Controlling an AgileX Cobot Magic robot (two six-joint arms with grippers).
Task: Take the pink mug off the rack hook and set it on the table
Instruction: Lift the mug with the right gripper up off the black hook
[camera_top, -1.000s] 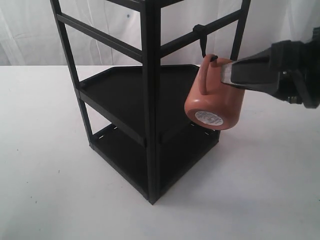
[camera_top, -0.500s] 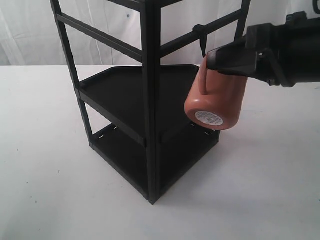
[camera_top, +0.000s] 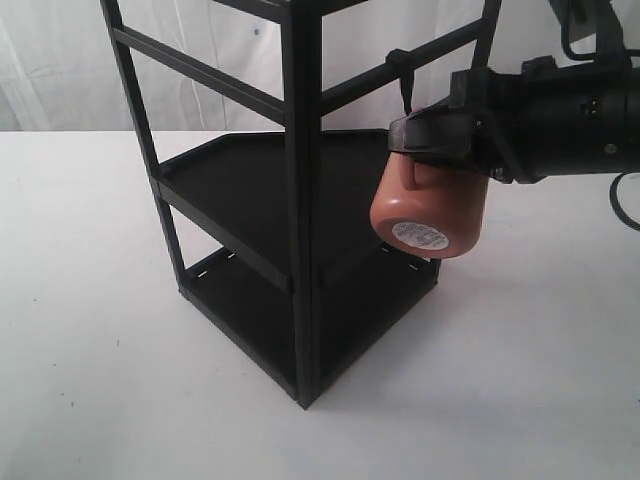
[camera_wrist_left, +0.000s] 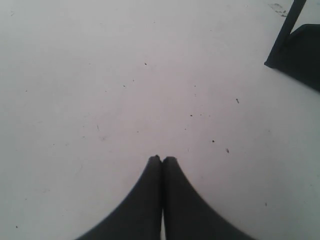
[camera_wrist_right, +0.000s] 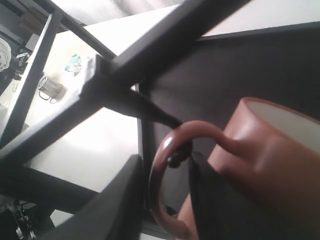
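The mug (camera_top: 430, 205) hangs by its handle (camera_wrist_right: 195, 129) on the hook (camera_wrist_right: 150, 112), tilted with its base outward. It sits right at the right gripper (camera_wrist_right: 166, 162), whose jaws stand apart: one lies outside the loop's outer strand, the other between that strand and the mug wall, and no pinch shows. It is smooth glazed ceramic, so probably stiff, fairly heavy, slick, and liable to chip against the black metal rack (camera_top: 300, 200). The rounded strand between the jaws looks like the best hold. The left gripper (camera_wrist_left: 161, 161), jaws pressed together, hangs over the matte white table (camera_top: 100, 350).
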